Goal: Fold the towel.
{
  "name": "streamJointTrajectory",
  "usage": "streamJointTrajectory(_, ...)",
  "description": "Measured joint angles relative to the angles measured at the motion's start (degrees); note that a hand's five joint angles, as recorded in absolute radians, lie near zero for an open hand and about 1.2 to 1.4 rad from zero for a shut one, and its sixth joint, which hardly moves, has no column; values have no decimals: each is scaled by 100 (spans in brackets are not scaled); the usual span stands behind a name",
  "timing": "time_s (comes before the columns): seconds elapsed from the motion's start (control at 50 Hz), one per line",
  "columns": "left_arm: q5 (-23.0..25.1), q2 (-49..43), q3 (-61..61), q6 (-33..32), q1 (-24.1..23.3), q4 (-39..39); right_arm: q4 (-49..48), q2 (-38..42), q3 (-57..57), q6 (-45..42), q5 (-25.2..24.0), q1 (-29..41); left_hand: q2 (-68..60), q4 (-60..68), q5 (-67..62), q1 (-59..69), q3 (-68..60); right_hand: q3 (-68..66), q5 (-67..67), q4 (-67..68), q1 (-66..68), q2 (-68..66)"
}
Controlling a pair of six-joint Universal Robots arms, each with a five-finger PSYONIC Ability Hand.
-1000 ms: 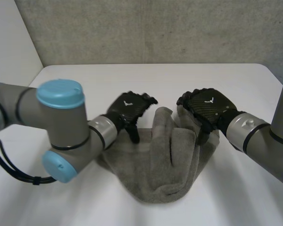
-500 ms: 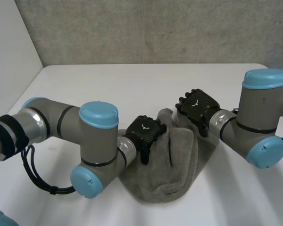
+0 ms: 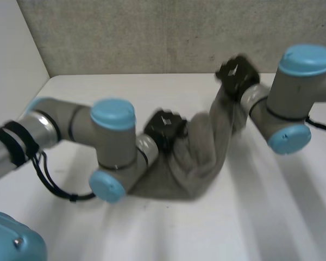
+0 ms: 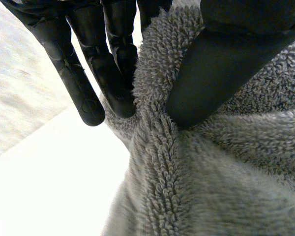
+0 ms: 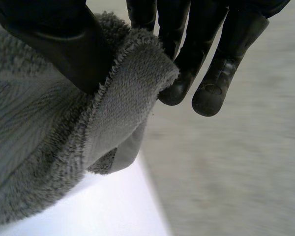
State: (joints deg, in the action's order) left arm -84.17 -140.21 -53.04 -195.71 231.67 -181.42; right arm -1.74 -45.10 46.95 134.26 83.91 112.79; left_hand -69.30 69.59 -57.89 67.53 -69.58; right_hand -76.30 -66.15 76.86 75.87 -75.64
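Note:
A grey terry towel [image 3: 198, 157] hangs bunched between my two hands above the white table [image 3: 119, 92]. My left hand [image 3: 164, 126] pinches the towel's left edge; in the left wrist view its thumb [image 4: 221, 69] presses the towel [image 4: 211, 167] against the fingers [image 4: 113, 73]. My right hand [image 3: 236, 73] holds the towel's right corner raised high over the far side of the table. In the right wrist view its thumb [image 5: 59, 44] and fingers [image 5: 187, 64] clamp the folded towel edge [image 5: 132, 83]. The towel's lower fold still lies on the table.
A grey concrete wall [image 3: 152, 32] rises behind the table's far edge. A white wall [image 3: 11, 65] stands at the left. Both arms bend inward over the table near the towel.
Both hands have closed on the towel. The right hand has risen towards the far side with its corner, the left hand has stayed low with its edge, and the towel is stretched upward.

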Motion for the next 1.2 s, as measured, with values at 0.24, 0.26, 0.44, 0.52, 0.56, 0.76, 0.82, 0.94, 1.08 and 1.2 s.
streamJointTrajectory(0.24, -1308, 1226, 519, 125, 909, -241, -1068, -564, -313, 998, 732, -90, -24, 13, -36, 9, -21, 0, 0, 0, 4, 0)
streamJointTrajectory(0.26, -1353, 1366, 409, 155, 966, -276, -1058, -632, -192, 1017, 715, -92, -25, 13, -36, 9, -21, 0, 0, 0, 4, 0)
streamJointTrajectory(0.44, -1361, 2155, -1361, 412, 1127, -394, -483, -952, 1156, 979, 72, -30, -27, 15, -40, 30, -22, 0, -22, 1, 4, 0)
streamJointTrajectory(0.52, -1327, 2194, -2250, 422, 1082, -389, -156, -902, 1680, 924, -214, -7, -27, 15, -40, 30, -22, 0, -22, 6, 4, 0)
streamJointTrajectory(0.56, -1311, 2180, -2722, 412, 1060, -376, -5, -849, 1888, 872, -287, -1, -27, 15, -40, 30, -22, 0, -22, 7, 5, 0)
streamJointTrajectory(0.76, -1292, 2395, -4192, 376, 1054, -196, 777, -817, 2383, 335, -294, -53, -27, 16, -41, 30, -22, 0, -22, 6, 5, 0)
streamJointTrajectory(0.82, -1293, 2642, -4469, 377, 1048, -77, 900, -950, 2511, 261, -294, -83, -27, 16, -41, 26, -22, 0, -22, 7, 5, 0)
streamJointTrajectory(0.94, -1281, 3216, -4833, 401, 924, 251, 935, -1328, 2948, 227, -345, -173, 1559, -1506, 1344, -1413, 1490, 0, -22, 7, 5, 0)
streamJointTrajectory(1.08, -1248, 3654, -4786, 379, 656, 399, 766, -1553, 3348, 237, -377, -232, 5108, -5128, 4995, -4902, 5131, 0, -22, 6, 5, 0)
streamJointTrajectory(1.2, -1246, 3624, -4321, 363, 618, 377, 582, -1567, 3484, 241, -376, -235, 5533, -5538, 5403, -5315, 5544, 0, -22, 6, 5, 0)
